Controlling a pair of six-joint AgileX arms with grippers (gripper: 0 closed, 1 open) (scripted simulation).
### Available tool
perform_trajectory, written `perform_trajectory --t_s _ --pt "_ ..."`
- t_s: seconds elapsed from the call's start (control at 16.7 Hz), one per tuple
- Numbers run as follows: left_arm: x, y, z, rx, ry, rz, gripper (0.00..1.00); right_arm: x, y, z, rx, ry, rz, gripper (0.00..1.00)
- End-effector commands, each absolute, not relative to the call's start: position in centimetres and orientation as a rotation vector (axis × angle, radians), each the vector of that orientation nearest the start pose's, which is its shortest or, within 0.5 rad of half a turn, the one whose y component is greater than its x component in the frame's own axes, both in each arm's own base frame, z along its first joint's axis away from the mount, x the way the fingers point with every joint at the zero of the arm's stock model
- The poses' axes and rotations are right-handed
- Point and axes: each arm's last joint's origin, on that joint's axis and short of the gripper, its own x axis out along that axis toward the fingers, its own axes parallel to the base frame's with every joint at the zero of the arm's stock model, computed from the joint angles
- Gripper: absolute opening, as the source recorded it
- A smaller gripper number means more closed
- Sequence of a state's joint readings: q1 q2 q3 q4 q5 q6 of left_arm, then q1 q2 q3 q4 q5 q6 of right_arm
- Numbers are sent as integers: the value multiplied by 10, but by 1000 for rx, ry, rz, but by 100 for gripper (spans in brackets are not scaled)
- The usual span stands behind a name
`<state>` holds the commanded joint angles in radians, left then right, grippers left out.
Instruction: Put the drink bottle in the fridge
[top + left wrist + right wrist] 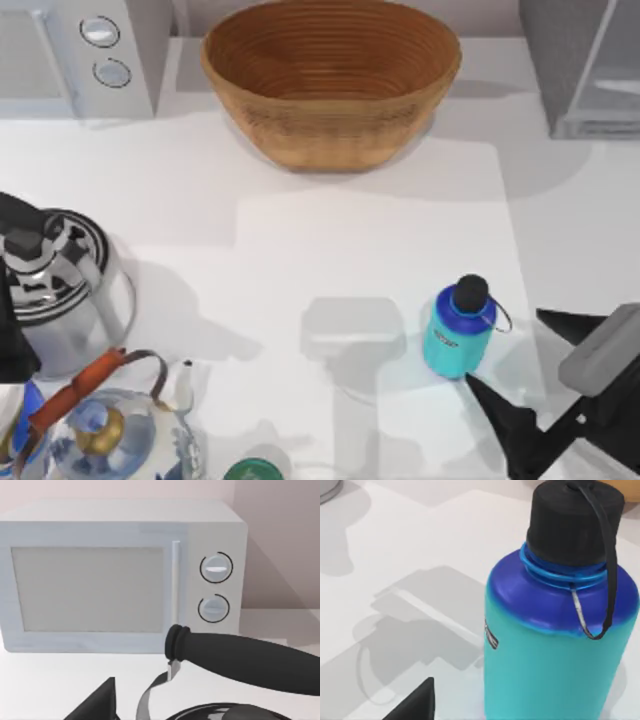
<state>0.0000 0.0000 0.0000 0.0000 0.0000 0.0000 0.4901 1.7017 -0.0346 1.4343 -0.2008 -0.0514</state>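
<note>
Your right gripper (520, 375) sits at the worktop's (330, 240) near right edge, jaws spread wide, just beside the upright drink bottle (460, 327) without gripping it. Your left arm is parked near the kettle (60, 290); its jaws' state I cannot tell. Farthest, the fridge (590, 70) stands at the back right corner.

The drink bottle (555, 650) stands upright on the white table (420, 540), loop strap (609, 565) hanging from its black cap (565, 525).

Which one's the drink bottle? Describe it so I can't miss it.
Start at the wicker basket at the table's back, then come forward and right. The drink bottle stands upright just ahead of the right gripper: turquoise, dark blue shoulder, black cap, loop strap.
</note>
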Motion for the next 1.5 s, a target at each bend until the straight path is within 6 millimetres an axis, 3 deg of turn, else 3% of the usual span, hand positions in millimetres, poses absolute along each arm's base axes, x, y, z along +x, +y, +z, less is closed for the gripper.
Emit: perform_trajectory --t_s 0.3,0.78,1.08,1.5 --pt "106 -1 160 0 0 0 100 150 87 80 -106 283 704 100" --pt "106 -1 160 0 0 0 100 190 122 63 -107 287 709 100" --pt "106 -1 160 0 0 0 100 192 124 62 -107 285 709 100" --pt "106 -1 160 0 0 0 100 192 124 62 -107 285 709 48"
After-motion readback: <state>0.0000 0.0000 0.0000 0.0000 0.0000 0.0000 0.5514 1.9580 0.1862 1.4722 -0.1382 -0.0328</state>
